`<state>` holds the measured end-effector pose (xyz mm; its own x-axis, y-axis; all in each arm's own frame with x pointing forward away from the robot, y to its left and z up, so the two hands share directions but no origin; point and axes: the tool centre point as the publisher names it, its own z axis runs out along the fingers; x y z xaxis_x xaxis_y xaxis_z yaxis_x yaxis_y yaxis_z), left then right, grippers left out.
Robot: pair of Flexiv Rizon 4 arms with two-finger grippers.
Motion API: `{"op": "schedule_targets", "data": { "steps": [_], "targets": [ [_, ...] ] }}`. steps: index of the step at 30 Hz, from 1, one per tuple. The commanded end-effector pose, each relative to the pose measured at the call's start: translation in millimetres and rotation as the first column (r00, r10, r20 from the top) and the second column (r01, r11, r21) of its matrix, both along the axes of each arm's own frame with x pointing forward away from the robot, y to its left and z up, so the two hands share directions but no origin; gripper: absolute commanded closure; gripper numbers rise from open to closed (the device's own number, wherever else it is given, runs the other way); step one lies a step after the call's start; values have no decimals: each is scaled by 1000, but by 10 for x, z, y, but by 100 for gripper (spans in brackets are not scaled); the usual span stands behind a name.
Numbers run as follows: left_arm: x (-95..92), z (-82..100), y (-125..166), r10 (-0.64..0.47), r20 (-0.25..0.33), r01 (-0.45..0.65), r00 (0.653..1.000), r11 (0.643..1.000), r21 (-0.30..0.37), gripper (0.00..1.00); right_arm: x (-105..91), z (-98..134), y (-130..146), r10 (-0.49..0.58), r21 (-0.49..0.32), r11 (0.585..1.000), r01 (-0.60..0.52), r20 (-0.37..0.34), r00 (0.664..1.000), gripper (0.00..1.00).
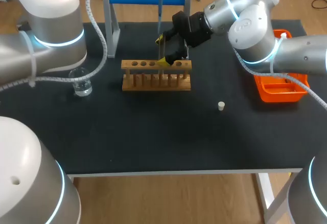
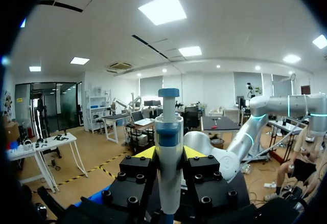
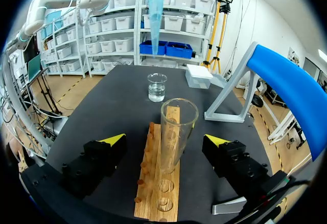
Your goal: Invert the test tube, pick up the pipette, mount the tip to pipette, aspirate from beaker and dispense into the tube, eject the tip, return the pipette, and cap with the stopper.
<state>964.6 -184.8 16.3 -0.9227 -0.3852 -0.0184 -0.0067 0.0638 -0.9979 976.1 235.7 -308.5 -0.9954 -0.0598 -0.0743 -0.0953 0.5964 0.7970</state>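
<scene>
Right hand (image 3: 164, 139) spread wide on both sides of the test tube (image 3: 176, 132), touching it on neither side; tube upright in the wooden rack (image 3: 156, 203). Left hand (image 2: 169, 153) pinching the pipette (image 2: 168, 132) (held above the rack, tip pointing down). On the dark surface (image 1: 153, 137): beaker (image 1: 80, 82) at left, stopper (image 1: 220, 106) lying apart, orange tray (image 1: 278, 88) at the right edge.

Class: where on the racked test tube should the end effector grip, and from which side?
Probably the bare upper wall of the test tube, above the rack, coming in level from the side: it stands upright, mouth up, base sunk in a hole.
</scene>
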Motion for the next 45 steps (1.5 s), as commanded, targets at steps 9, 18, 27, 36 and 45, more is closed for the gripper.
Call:
{"op": "schedule_targets", "data": {
  "steps": [9, 18, 27, 36, 45],
  "targets": [
    [18, -98, -65, -14, -1, 14, 1000, 999, -34, 100, 2, 9, -7, 1, -2, 1000, -1, -2, 1000, 0],
    [52, -160, -98, -23, -3, 23, 1000, 998, -51, 100, 2, 9, -7, 1, -2, 1000, -1, -2, 1000, 0],
    [109, -181, -69, -17, 11, 17, 1000, 999, -48, 100, 2, 9, -7, 1, -2, 1000, -1, -2, 1000, 0],
    [147, -211, -51, -15, 21, 16, 1000, 999, -46, 100, 2, 9, -7, 1, -2, 1000, -1, -2, 1000, 0],
    [179, -260, -22, -9, 24, 10, 1000, 999, -42, 100, 2, 9, -7, 1, -2, 1000, -1, -2, 1000, 0]
  ]
}}
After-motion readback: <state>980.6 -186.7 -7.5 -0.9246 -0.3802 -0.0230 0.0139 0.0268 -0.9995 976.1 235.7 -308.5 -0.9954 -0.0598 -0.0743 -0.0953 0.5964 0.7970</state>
